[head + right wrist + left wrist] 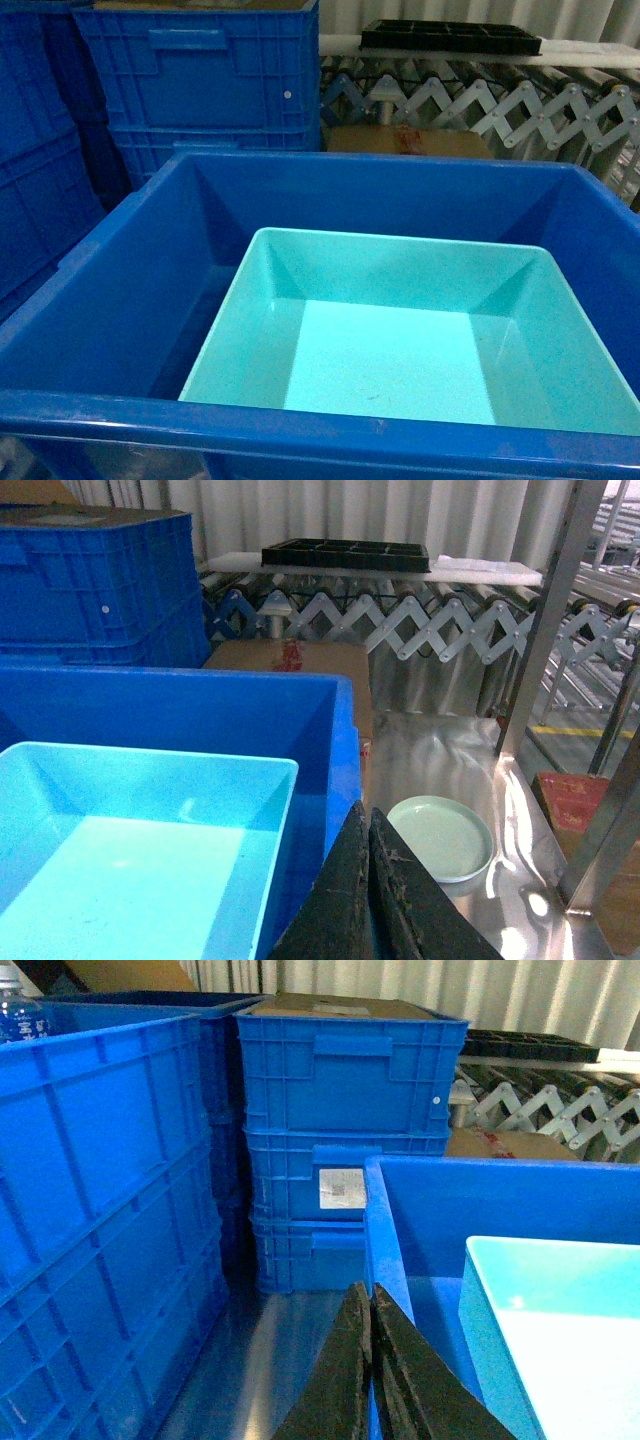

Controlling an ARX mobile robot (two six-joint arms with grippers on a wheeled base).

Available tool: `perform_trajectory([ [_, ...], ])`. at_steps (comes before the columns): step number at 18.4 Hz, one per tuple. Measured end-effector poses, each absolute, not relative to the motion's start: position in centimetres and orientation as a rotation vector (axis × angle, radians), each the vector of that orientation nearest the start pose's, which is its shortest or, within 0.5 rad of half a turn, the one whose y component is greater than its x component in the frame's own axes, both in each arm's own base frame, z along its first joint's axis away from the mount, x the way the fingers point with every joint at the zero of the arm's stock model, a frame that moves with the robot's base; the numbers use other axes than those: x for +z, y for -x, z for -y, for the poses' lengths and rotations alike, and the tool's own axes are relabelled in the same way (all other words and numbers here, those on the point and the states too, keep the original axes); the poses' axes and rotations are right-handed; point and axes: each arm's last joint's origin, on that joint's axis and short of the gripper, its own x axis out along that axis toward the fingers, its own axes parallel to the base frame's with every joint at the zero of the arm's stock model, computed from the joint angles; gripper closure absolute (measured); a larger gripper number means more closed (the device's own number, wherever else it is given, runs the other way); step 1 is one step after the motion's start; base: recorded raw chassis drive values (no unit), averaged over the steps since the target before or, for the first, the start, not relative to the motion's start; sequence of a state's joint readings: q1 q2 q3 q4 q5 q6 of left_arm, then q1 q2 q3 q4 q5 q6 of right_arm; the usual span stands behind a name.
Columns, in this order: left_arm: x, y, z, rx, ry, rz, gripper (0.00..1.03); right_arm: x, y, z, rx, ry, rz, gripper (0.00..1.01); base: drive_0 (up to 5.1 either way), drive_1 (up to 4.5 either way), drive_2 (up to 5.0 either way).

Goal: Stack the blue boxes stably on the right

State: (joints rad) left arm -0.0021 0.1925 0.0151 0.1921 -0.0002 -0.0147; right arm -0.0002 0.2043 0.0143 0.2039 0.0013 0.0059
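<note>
Smooth turquoise tub nested in deep blue tub — both pincers closed, empty

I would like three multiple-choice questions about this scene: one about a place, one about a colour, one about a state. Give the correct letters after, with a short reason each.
1. Where is the turquoise box?
A. Inside the deep blue box
B. On top of the ribbed crates
C. On the roller conveyor

2. What colour is the round plate on the metal surface to the right of the boxes?
A. Red
B. Pale green
C. Black

3. In what state is the left end effector?
A. Wide open
B. Shut on the turquoise box
C. Shut, holding nothing

Answers:
1. A, since the head view shows the deep blue walls all around it.
2. B, as the right wrist view shows a pale green plate.
3. C, as the left wrist view shows its fingers pressed together with nothing between them.
</note>
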Motion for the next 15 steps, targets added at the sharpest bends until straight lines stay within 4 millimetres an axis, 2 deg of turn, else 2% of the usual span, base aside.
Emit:
perform_trajectory([
  [4,17.0,-10.6,0.0,-0.002,0.015,0.002,1.01,17.1,-10.8,0.0,-0.002,-0.006,0.014,0.99,0.0,0.0,0.0],
  [5,16.4,-9.9,0.0,-0.004,0.014,-0.038,1.01,16.8,-10.5,0.0,-0.002,-0.006,-0.007,0.99,0.0,0.0,0.0],
  [6,17.0,-9.7,0.0,-0.002,0.014,0.024,1.01,16.6,-9.8,0.0,-0.002,-0.006,-0.018,0.99,0.0,0.0,0.0],
  [7,16.7,-9.7,0.0,0.0,0.014,-0.004,1.01,17.1,-9.7,0.0,0.001,-0.006,0.03,0.99,0.0,0.0,0.0],
  [8,16.7,-9.7,0.0,0.002,0.014,-0.004,1.01,16.7,-9.7,0.0,-0.001,-0.005,-0.005,0.93,0.0,0.0,0.0],
  [10,16.7,-9.7,0.0,0.0,0.014,-0.001,0.79,16.8,-9.7,0.0,0.0,-0.005,0.007,0.69,0.0,0.0,0.0],
  [12,16.7,-9.7,0.0,0.0,0.014,0.0,0.31,16.8,-9.7,0.0,0.0,-0.005,0.006,0.2,0.0,0.0,0.0],
  [13,16.7,-9.7,0.0,0.0,0.014,0.0,0.17,16.8,-9.7,0.0,0.0,-0.005,0.006,0.05,0.0,0.0,0.0],
  [14,16.7,-9.7,0.0,0.0,0.014,0.0,0.11,16.8,-9.7,0.0,0.0,-0.006,0.006,0.01,0.0,0.0,0.0],
  [15,16.7,-9.7,0.0,0.0,0.014,0.0,0.04,16.8,-9.7,0.0,0.0,-0.006,0.006,0.03,0.0,0.0,0.0],
])
